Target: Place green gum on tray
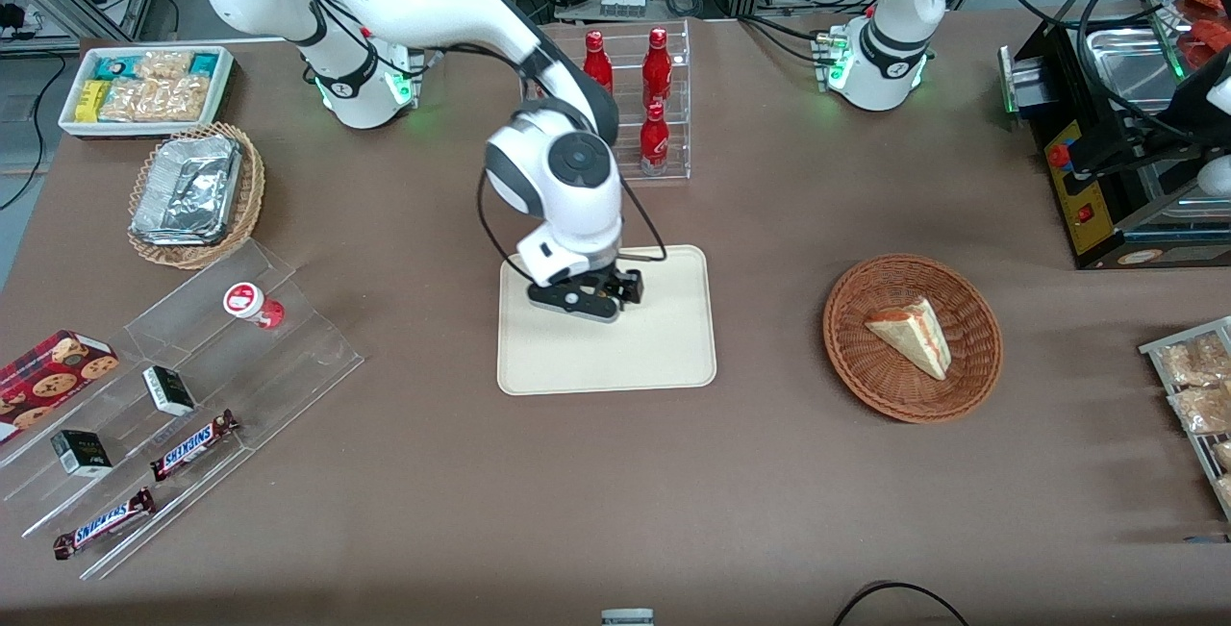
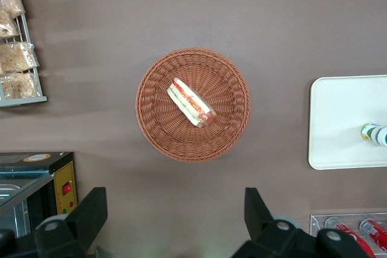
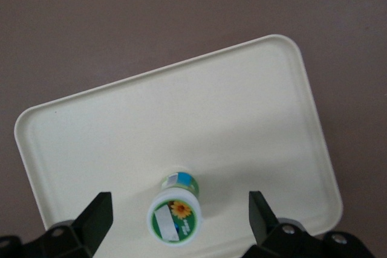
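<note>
Green gum (image 3: 175, 217) stands upright on the tray (image 3: 242, 119), near the middle. The tool (image 3: 175, 219) hangs above it, fingers spread wide, not touching. A careless retreat could clip the lid and topple the bottle.

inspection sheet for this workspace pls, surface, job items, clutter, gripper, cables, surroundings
surface: brown table, no spills seen
job's things: green gum stands upright on the tray
clutter: red gum on a clear stand, snickers bars, foil trays in a basket, red bottles, sandwich basket
grippers: gripper open, fingers either side of the gum, apart from it
cables: black cable at the table edge nearest the camera
surroundings: black machine toward the parked arm's end
</note>
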### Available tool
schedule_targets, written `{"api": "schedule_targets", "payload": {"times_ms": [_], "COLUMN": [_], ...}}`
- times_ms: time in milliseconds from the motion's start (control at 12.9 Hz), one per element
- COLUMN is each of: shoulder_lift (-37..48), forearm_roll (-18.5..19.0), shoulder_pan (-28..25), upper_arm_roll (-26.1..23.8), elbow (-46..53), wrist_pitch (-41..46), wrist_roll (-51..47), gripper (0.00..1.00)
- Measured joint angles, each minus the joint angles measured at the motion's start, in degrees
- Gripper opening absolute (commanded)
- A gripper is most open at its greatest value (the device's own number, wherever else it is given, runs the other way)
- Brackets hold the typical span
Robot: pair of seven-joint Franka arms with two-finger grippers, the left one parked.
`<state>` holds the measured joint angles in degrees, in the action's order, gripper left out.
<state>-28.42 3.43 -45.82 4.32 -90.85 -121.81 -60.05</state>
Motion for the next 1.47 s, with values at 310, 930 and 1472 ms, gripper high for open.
{"api": "schedule_targets", "payload": {"times_ms": [310,930,1472], "shoulder_lift": [12.1,29.9,31.5], "forearm_roll": [-4.1,-6.4,-6.5], "shoulder_pan": [4.9,19.0,31.2], "upper_arm_roll": [0.0,0.0,-0.1], "elbow": [-4.8,-11.1,-6.2], "wrist_pitch": [5.9,26.5,35.8], "wrist_roll": [5.7,26.4,41.7], "gripper": [1.0,1.0,1.0]}}
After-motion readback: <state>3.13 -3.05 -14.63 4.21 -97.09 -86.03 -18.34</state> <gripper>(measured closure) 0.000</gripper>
